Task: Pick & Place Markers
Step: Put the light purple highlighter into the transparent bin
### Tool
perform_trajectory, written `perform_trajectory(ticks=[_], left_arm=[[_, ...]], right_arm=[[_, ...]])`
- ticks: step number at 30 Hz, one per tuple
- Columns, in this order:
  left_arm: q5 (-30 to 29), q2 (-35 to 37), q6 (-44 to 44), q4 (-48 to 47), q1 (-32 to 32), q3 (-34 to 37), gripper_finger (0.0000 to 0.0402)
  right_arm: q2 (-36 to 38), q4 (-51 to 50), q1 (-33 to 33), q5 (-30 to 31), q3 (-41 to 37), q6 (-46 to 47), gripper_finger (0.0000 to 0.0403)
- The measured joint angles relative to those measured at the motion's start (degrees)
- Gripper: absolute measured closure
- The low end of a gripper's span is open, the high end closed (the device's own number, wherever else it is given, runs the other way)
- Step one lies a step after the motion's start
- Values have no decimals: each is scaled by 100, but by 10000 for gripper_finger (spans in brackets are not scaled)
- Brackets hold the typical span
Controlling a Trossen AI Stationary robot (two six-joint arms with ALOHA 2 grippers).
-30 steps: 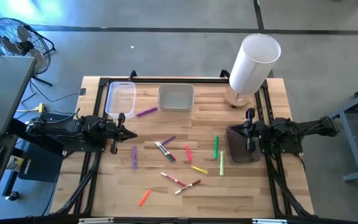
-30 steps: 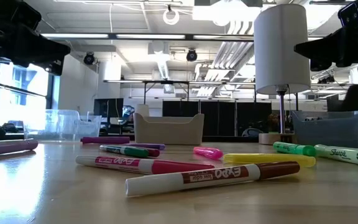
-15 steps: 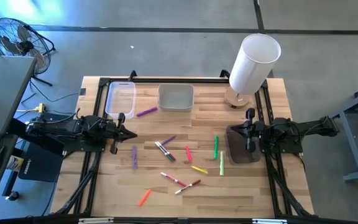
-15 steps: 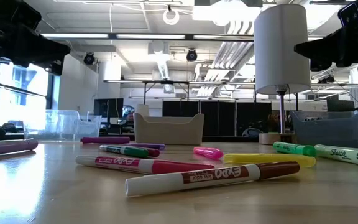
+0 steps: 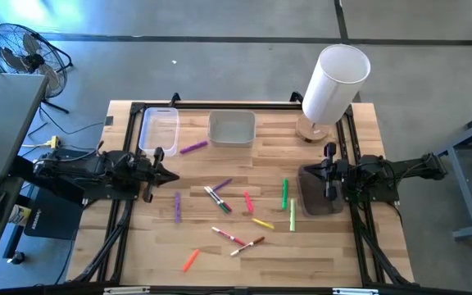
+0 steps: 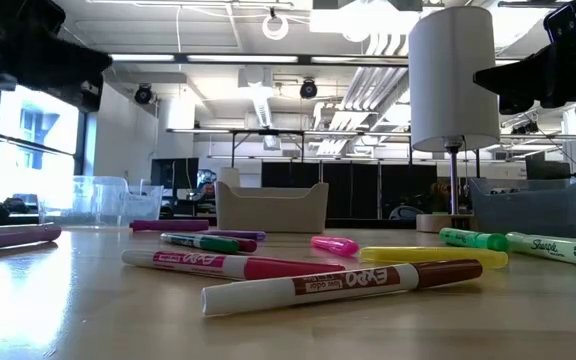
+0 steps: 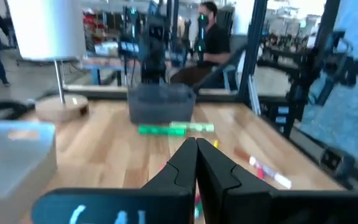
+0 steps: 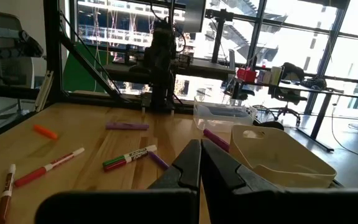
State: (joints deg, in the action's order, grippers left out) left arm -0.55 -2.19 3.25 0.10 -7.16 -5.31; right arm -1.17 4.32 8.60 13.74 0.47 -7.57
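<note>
About a dozen markers lie flat and scattered on the wooden table: a purple marker (image 5: 192,148) near the bins, another purple marker (image 5: 177,206), a green marker (image 5: 284,194), a pink marker (image 5: 248,201), a yellow marker (image 5: 262,223), a red-capped marker (image 5: 228,236), a brown marker (image 6: 338,283) and an orange marker (image 5: 190,260). My left gripper (image 5: 175,175) hovers shut at the table's left side, level with the markers' far group and touching nothing; its closed fingers (image 7: 196,155) point toward the right. My right gripper (image 5: 311,177) waits shut above the dark tray, fingers (image 8: 201,149) together.
A clear bin (image 5: 159,129) and a grey bin (image 5: 232,129) stand at the far edge. A white cylinder (image 5: 335,82) on a wooden foot stands far right. A dark tray (image 5: 322,203) lies under the right arm. People show in the room beyond.
In the low view my left arm has risen a little. The markers and my right arm stay where they were.
</note>
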Motion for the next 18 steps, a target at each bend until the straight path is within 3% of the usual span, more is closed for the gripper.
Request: perform_trajectory(ticks=[4, 10, 18], left_arm=[[-856, -509, -13, 10, -310, -594, 401], [-1904, -1880, 462, -185, -783, -1682, 401], [-2000, -3831, 2375, -2525, -939, -3615, 401]], right_arm=[[0, 2, 1, 0, 2, 0, 402], [1, 1, 1, 0, 1, 1, 402], [1, 2, 0, 0, 2, 0, 402]])
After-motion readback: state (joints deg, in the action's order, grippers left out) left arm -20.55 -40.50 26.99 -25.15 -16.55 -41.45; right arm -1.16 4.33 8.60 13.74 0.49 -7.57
